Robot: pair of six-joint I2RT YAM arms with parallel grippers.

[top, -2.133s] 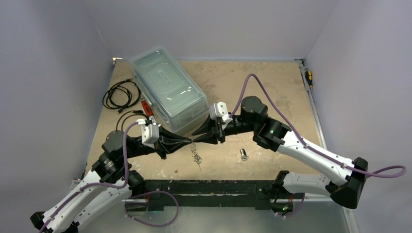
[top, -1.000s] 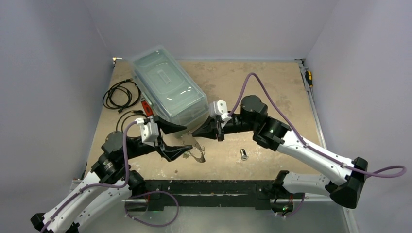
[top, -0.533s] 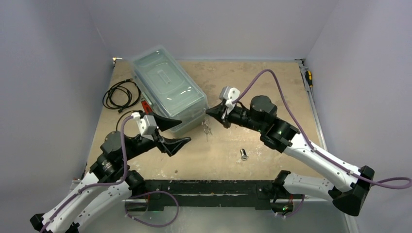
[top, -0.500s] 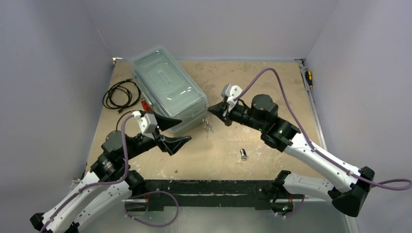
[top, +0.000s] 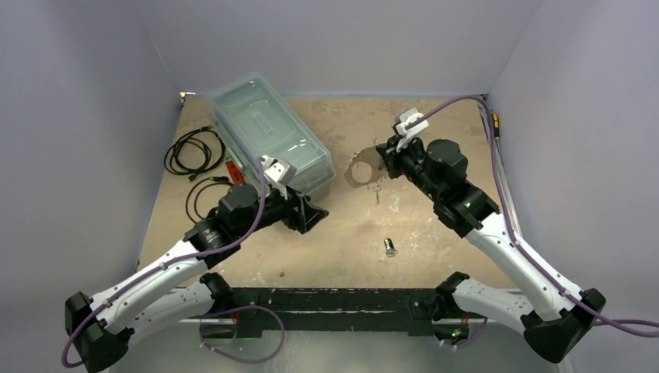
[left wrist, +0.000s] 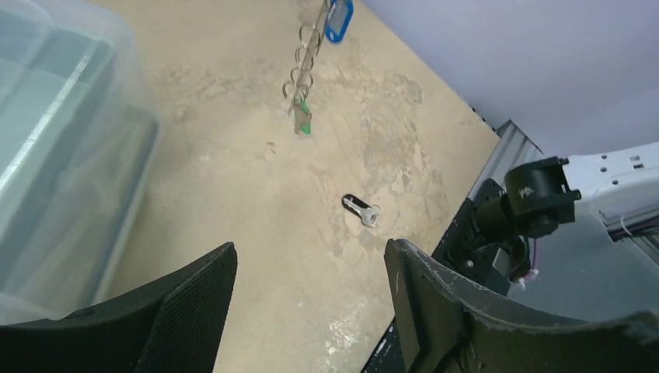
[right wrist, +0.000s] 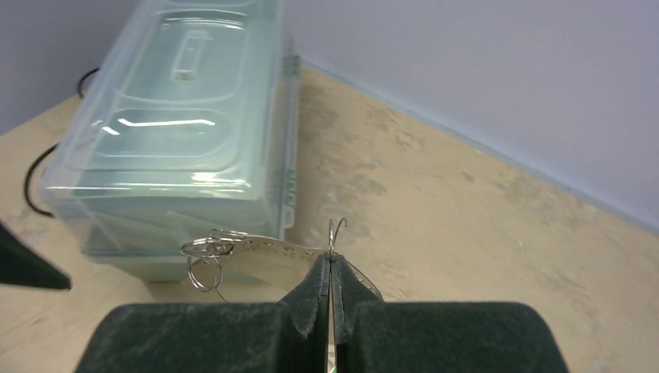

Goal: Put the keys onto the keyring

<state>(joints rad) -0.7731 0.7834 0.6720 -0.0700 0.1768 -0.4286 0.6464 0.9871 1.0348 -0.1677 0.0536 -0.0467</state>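
Observation:
My right gripper [top: 381, 158] is shut on the keyring [top: 359, 172], a pale curved band [right wrist: 264, 249] with small metal rings [right wrist: 203, 263], held above the table at the back centre. The pinch shows in the right wrist view [right wrist: 329, 264]. A green-headed key [top: 377, 193] hangs below the band. In the left wrist view the green key [left wrist: 303, 123] and a blue-headed key [left wrist: 339, 19] dangle from the rings. A dark and silver key [top: 390, 248] lies loose on the table, also visible as the key [left wrist: 361, 211]. My left gripper [top: 309, 215] is open and holds nothing [left wrist: 311, 260], left of that key.
A clear lidded plastic box [top: 268, 140] stands at the back left, close to my left wrist. Coiled black cables [top: 191, 152] and a small red item [top: 233, 171] lie left of it. The black frame rail [top: 342, 299] runs along the near edge.
The right arm has carried the keyring back and to the right. The left gripper let go of the ring, opened, and its arm swung toward the box.

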